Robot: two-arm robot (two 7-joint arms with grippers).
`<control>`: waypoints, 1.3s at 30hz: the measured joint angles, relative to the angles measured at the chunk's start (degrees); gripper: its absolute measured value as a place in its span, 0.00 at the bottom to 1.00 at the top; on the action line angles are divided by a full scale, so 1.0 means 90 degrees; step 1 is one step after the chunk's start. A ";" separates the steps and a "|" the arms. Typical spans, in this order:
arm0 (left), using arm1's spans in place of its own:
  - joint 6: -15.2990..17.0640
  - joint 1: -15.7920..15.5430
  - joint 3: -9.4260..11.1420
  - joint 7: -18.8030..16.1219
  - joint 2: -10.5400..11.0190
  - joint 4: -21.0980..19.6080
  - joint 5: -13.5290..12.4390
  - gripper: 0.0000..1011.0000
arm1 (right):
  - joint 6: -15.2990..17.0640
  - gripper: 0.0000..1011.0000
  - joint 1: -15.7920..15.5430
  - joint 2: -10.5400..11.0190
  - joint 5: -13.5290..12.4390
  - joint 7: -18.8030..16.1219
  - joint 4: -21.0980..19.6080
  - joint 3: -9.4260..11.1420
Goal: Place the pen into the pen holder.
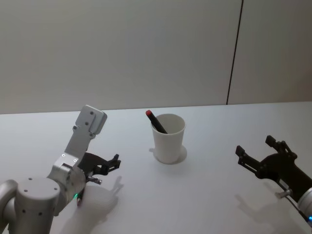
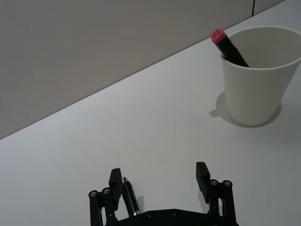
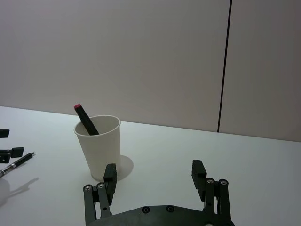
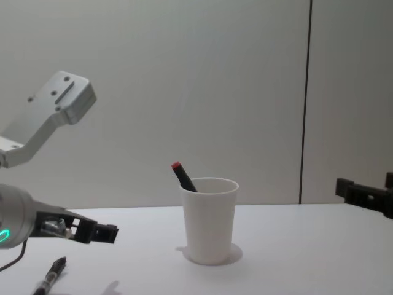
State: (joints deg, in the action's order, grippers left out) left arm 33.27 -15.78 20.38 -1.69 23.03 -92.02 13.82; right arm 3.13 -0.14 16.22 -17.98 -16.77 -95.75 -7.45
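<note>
One pen holder (image 1: 169, 139). Two pens: a red-capped pen (image 1: 155, 120) standing inside the pen holder, and a black pen (image 4: 52, 275) lying on the bench (image 1: 219, 131), well left of the pen holder.

Pictured on a plain white bench (image 1: 209, 195): a white pen holder (image 1: 168, 139), upright near the middle, rolled rim uppermost, soft shadow round its base. Well apart, toward the robot's left and nearer the robot's side, a slim black pen (image 4: 50, 278), lying flat, metal tip showing.
</note>
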 joint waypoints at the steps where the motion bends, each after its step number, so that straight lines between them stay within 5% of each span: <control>1: 0.0052 -0.0004 -0.0017 -0.0051 -0.0012 0.0015 0.0032 0.99 | 0.0000 0.99 0.0000 0.0000 0.0000 0.0000 0.0000 0.0000; 20: 0.0734 0.0327 -0.0264 -0.0922 -0.0030 -0.0171 0.0662 0.99 | 0.0000 0.99 0.0000 0.0000 0.0000 0.0000 0.0001 0.0000; 39: 0.1031 0.0720 -0.0482 -0.1468 -0.0013 -0.0419 0.1173 0.99 | 0.0000 0.99 0.0000 0.0000 0.0000 0.0000 0.0001 0.0000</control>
State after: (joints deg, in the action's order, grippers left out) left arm 42.55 -9.30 16.04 -14.90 22.92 -95.79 24.38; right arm 3.13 -0.14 16.22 -17.98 -16.77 -95.75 -7.45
